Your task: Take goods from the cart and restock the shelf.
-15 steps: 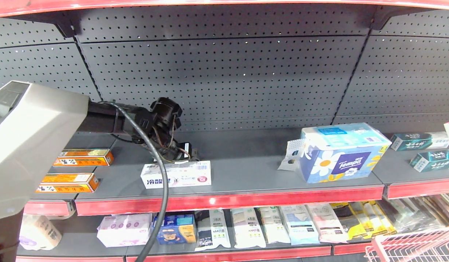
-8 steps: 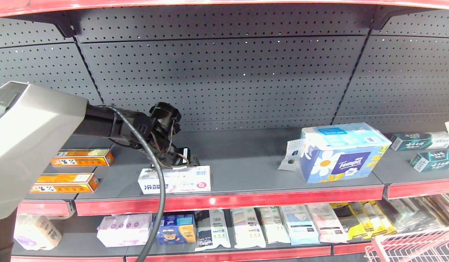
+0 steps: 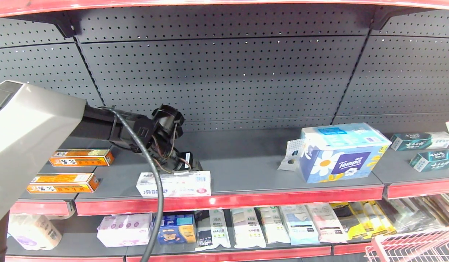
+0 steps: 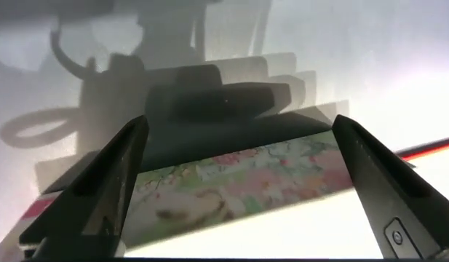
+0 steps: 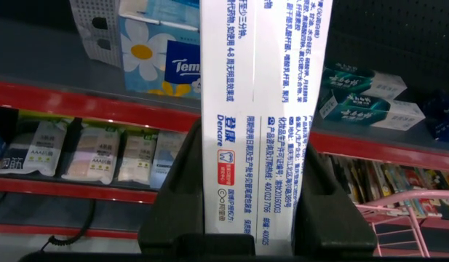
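Left end effector (image 3: pixel 182 167) is open astride a flat white carton (image 3: pixel 173 183) across its narrow width, centre-left in the head view. The carton lies lengthwise at the front lip of the grey metal shelf (image 3: pixel 246 160). Right end effector (image 5: pixel 253 156) is clenched on a long printed white box (image 5: pixel 260 65), which stands upright mid-frame. Pink wire cart (image 3: pixel 417 243) is at lower right; can't tell its contents. Soft tissue pack (image 3: pixel 342 151) sits right of centre, orange boxes (image 3: pixel 80 157) at left, with the perforated back panel (image 3: pixel 224 80) behind.
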{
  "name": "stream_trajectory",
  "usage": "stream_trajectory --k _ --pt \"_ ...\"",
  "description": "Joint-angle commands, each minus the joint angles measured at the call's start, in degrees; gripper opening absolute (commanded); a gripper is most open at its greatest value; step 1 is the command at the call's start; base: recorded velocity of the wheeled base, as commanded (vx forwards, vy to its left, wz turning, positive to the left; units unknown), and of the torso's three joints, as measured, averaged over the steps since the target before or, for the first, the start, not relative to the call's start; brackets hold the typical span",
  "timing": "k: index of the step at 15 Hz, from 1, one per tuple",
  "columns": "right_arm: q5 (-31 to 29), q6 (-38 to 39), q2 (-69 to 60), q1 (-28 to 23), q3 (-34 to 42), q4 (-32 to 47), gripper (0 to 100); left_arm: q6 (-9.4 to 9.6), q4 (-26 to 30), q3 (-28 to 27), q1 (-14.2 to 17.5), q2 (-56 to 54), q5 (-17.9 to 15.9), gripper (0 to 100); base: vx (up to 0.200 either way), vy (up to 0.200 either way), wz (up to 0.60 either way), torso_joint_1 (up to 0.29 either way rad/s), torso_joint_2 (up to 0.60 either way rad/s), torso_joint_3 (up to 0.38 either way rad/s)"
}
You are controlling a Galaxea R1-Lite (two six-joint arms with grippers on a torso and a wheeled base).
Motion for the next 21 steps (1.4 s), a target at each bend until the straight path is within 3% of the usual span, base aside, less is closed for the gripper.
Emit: stream_trajectory --k 1,16,21 --pt "0.1 0.0 0.0 0.0 0.1 0.0 0 -0.03 0.0 0.9 -0.2 -0.3 0.1 100 0.0 0.0 0.0 0.0 0.0 0.0" --pt "1.0 0.1 0.3 0.0 1.0 -0.1 0 -0.03 -5.1 0.2 -0.2 -0.2 -0.8 100 0.0 0.0 0.0 0.0 0.0 0.0" --pt "1.0 0.1 0.1 0.0 1.2 -0.1 0 0.05 -4.0 1.0 -0.3 -1.6 -0.8 100 0.0 0.0 0.0 0.0 0.0 0.0"
